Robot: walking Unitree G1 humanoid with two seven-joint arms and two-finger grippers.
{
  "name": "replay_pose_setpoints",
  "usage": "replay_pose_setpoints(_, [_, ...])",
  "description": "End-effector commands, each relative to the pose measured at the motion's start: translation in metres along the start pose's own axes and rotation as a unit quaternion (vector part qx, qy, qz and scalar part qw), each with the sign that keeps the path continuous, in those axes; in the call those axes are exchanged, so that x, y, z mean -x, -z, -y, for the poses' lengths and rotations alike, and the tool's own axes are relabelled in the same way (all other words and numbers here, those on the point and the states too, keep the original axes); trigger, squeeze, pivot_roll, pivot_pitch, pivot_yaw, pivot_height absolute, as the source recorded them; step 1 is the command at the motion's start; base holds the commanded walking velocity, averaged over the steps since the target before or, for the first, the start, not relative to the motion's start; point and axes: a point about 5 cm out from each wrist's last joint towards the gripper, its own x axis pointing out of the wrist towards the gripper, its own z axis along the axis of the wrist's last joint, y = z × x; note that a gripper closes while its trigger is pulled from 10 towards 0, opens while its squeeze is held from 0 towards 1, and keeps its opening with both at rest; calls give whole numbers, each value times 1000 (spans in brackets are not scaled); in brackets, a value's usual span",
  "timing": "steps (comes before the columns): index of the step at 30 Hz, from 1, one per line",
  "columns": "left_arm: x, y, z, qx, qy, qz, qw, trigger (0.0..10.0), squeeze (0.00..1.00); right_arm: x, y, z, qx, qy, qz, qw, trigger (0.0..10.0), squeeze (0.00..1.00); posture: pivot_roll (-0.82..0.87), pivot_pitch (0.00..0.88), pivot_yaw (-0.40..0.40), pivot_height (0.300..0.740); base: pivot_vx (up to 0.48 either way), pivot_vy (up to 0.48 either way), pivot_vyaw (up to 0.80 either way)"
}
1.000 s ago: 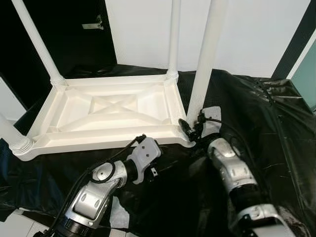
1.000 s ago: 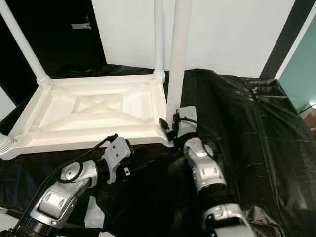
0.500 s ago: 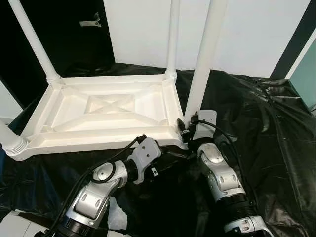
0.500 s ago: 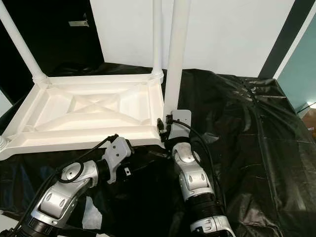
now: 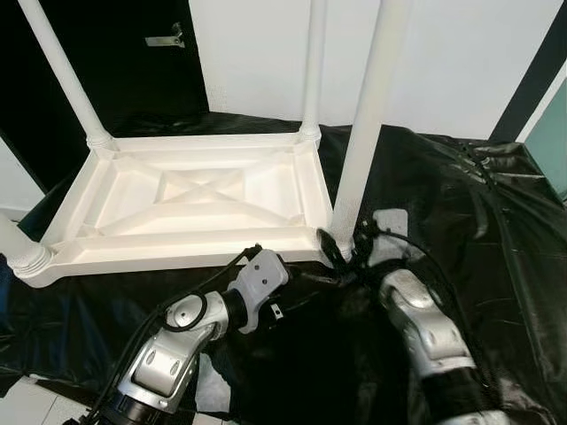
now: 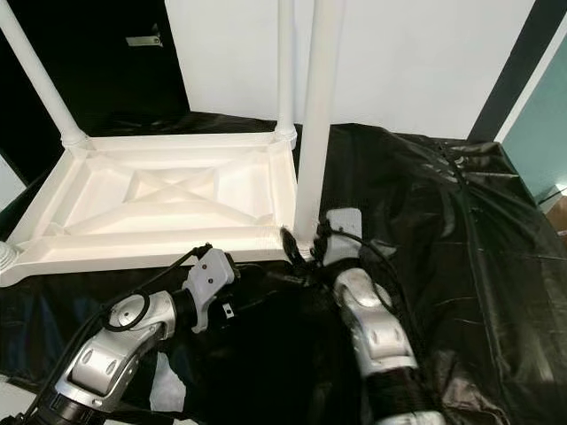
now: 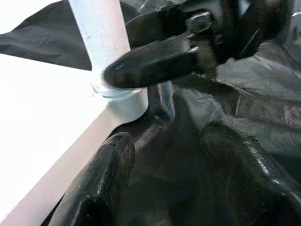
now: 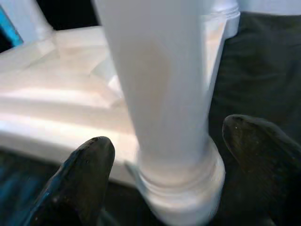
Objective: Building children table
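Note:
The white children's table point(image 5: 177, 257) lies upside down on black plastic sheeting, its legs pointing up. My right gripper point(image 5: 344, 251) is at the foot of the near right leg point(image 5: 363, 124). It is open, one finger on each side of the leg's collar point(image 8: 178, 183) with small gaps showing. My left gripper point(image 7: 164, 141) is open and holds nothing. It lies low on the sheeting just in front of the table's front edge, pointing at that same corner. One right finger point(image 7: 155, 63) shows against the leg's base in the left wrist view.
Black sheeting point(image 5: 461, 204) covers the ground in folds to the right and front. Other legs stand at the far left point(image 5: 62, 75), far right point(image 5: 312, 66) and near left point(image 5: 18, 243) corners. A white wall is behind, a dark doorway point(image 5: 133, 62) at left.
My right forearm has swung out to the right while its gripper stays at the near right leg's base. The left arm has hardly moved. The camera shifted slightly.

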Motion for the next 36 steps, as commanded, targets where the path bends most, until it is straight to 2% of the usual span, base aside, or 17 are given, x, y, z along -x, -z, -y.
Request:
replay_pose_setpoints(1, [0,0,-2,1,-19,-1,1000,10000,0,1,-2,8,0,-31,5,1000,10000,1000,16,0,-37,740,0,0,0])
replay_pose_setpoints(2, [0,-1,-2,2,-20,1,1000,10000,0,0,-4,13,6,-43,4,999,10000,1000,14,0,-33,740,0,0,0])
replay_pose_setpoints(4, [0,-1,-2,2,-20,1,1000,10000,0,0,-4,13,6,-43,4,999,10000,1000,14,0,-33,740,0,0,0])
replay_pose_setpoints(5, [-1,-1,-3,2,-21,1,1000,10000,0,-1,-6,17,13,-56,5,998,10000,149,14,0,-32,740,0,0,0])
replay_pose_setpoints(6, [0,-1,-4,1,-21,1,1000,10000,0,-6,-10,22,29,-72,3,997,10000,0,18,0,-32,740,0,0,0])
replay_pose_setpoints(12, [0,-2,-5,-2,-22,0,1000,10000,0,-19,-17,31,57,-115,-19,991,10000,0,23,0,-35,740,0,0,0])
replay_pose_setpoints(14, [1,-2,-6,-2,-24,0,1000,10000,0,-29,-20,33,77,-136,-28,987,10000,0,27,0,-38,740,0,0,0])
replay_pose_setpoints(18, [1,-2,-8,-3,-29,1,1000,10000,0,-40,-23,29,97,-171,-34,980,10000,0,43,0,-46,740,0,0,0])
replay_pose_setpoints(23, [1,-2,-9,-5,-33,1,999,10000,0,-44,-19,24,100,-199,-43,974,10000,0,47,0,-47,740,0,0,0])
replay_pose_setpoints(24, [2,-2,-10,-5,-34,0,999,10000,0,-45,-16,25,106,-209,-51,971,3725,0,47,0,-46,740,0,0,0])
replay_pose_setpoints(25, [2,-2,-9,-5,-34,0,999,10000,0,-46,-15,26,103,-211,-51,971,0,0,46,0,-45,740,0,0,0])
replay_pose_setpoints(32, [0,-2,-9,-5,-33,1,999,10000,0,-48,-11,29,97,-208,-53,972,0,0,45,0,-46,740,0,0,0])
replay_pose_setpoints(36, [1,-2,-9,-4,-32,1,999,10000,0,-41,-5,30,80,-210,-56,973,0,0,46,0,-43,740,0,0,0])
